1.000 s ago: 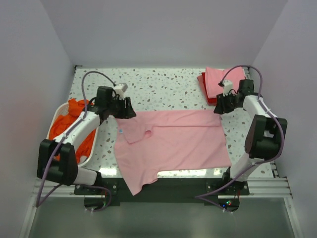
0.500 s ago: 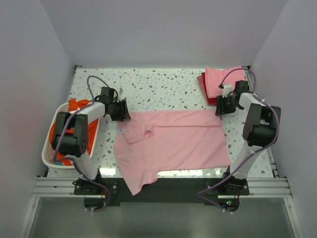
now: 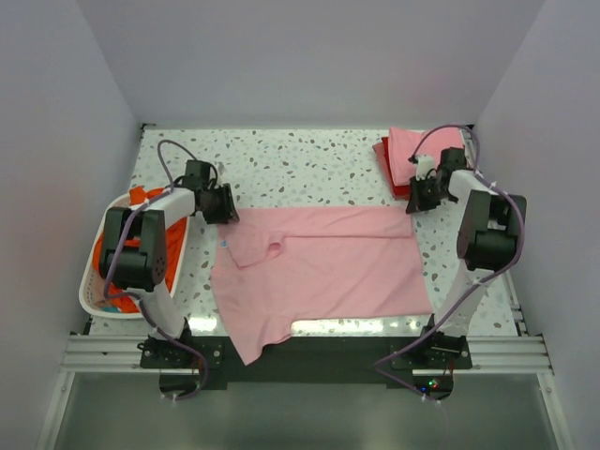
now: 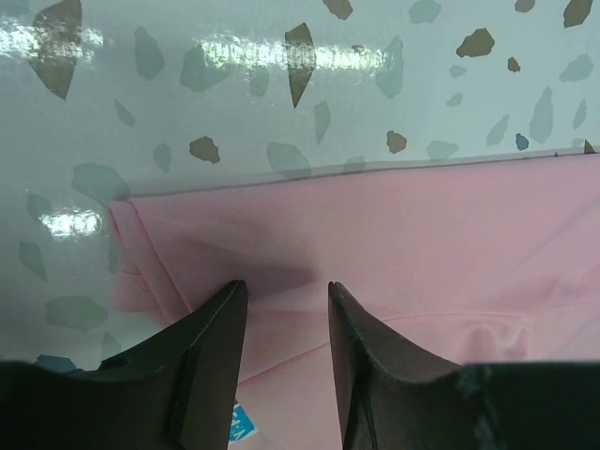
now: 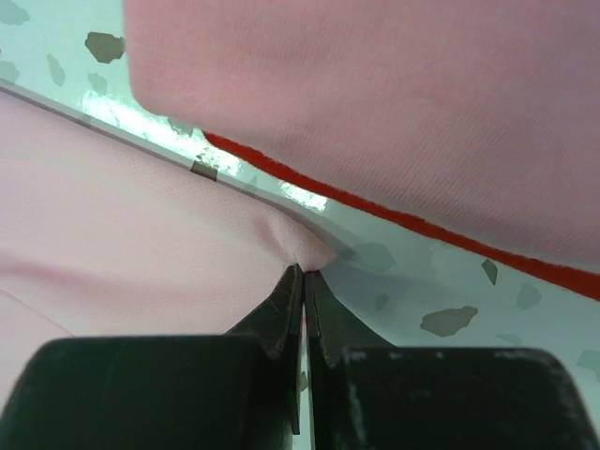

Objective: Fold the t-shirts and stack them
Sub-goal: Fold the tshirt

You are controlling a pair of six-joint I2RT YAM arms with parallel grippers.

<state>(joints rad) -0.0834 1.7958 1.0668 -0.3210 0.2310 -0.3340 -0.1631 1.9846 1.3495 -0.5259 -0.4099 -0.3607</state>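
A light pink t-shirt [image 3: 328, 262] lies spread across the middle of the table, its far part folded over. My left gripper [image 3: 228, 214] stands at its far left corner. In the left wrist view the left gripper [image 4: 286, 286] is open, both tips down on the pink t-shirt [image 4: 422, 234], with flat cloth between them. My right gripper [image 3: 413, 206] is at the far right corner. Seen from the right wrist, the right gripper [image 5: 303, 272] is shut on a pinched peak of the pink t-shirt [image 5: 141, 234].
A folded pink t-shirt [image 3: 412, 150] lies on a folded red one [image 3: 398, 183] at the back right, just beyond my right gripper. A white laundry basket [image 3: 89, 281] with orange t-shirts [image 3: 105, 246] stands at the left table edge. A small blue label [image 4: 239, 424] shows on the spread shirt.
My right gripper has closed on the shirt's far right corner. My left gripper's jaws have narrowed a little and sit at the far left corner. The shirt has shifted slightly leftward.
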